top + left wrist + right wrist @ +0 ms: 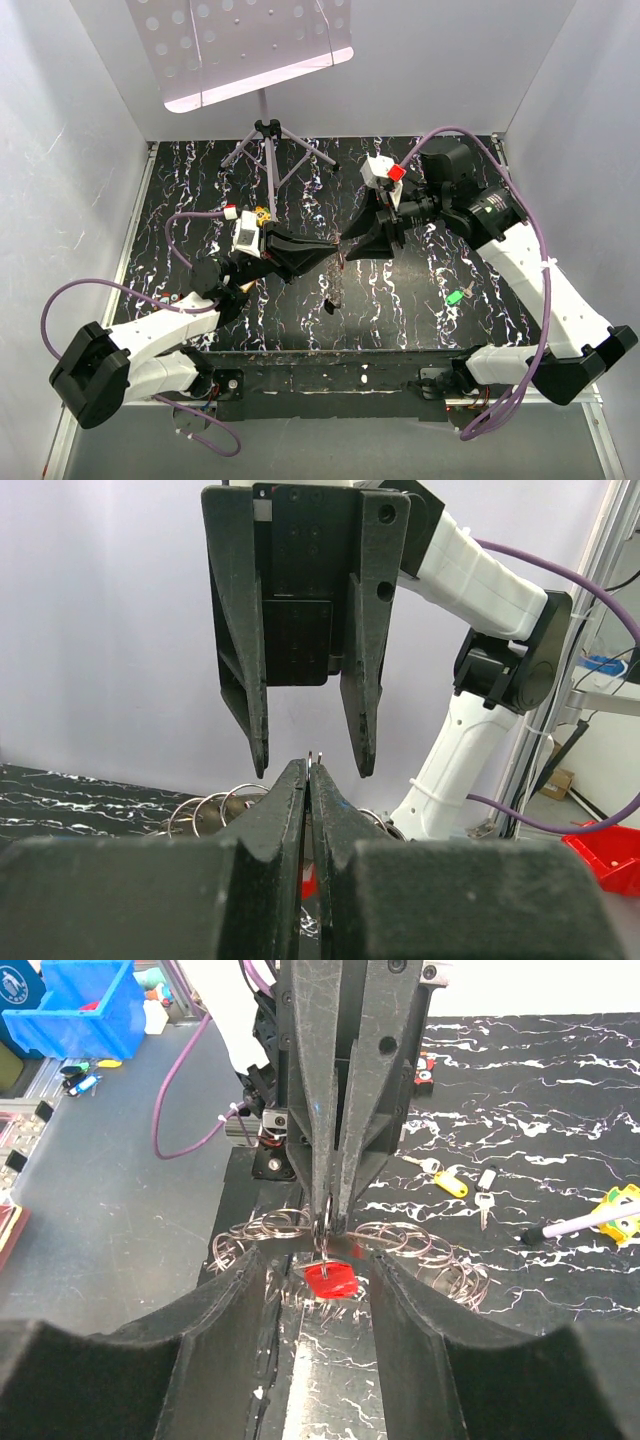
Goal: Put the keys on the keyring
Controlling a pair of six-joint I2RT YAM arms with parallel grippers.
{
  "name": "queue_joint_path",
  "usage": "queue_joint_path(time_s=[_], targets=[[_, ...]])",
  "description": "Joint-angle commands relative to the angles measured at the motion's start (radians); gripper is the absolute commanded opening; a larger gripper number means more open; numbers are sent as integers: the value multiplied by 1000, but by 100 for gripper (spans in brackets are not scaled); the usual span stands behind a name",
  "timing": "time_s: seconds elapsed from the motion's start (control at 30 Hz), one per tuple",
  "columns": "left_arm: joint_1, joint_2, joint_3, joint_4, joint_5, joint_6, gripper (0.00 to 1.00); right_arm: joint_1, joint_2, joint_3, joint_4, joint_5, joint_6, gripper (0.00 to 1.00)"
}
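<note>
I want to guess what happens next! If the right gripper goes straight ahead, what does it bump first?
Most likely the red key dangling from the ring that the shut left gripper pinches, right between the right gripper's open fingers. Depth is unclear, so the ring might come first.

Red-headed key point(330, 1280) (seemingly on a ring point(321, 1224)) below the left gripper point(336, 1228).

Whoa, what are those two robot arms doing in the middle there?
The left gripper is pinched shut on a metal keyring, and a red key hangs from it. The right gripper faces it with its fingers open, holding nothing. Other keys, like a green key and a yellow key, lie on the table.
</note>
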Motion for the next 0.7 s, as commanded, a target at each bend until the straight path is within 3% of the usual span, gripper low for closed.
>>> queue_joint_path(time_s=[0.0, 0.3, 0.67], targets=[[1, -1, 36, 60, -3, -8, 0, 15, -1, 30, 57, 6, 27, 51], [1, -9, 14, 74, -51, 1, 0, 33, 8, 21, 71, 22, 39, 37], [-2, -10, 6, 72, -95, 1, 0, 38, 13, 14, 102, 40, 70, 27]])
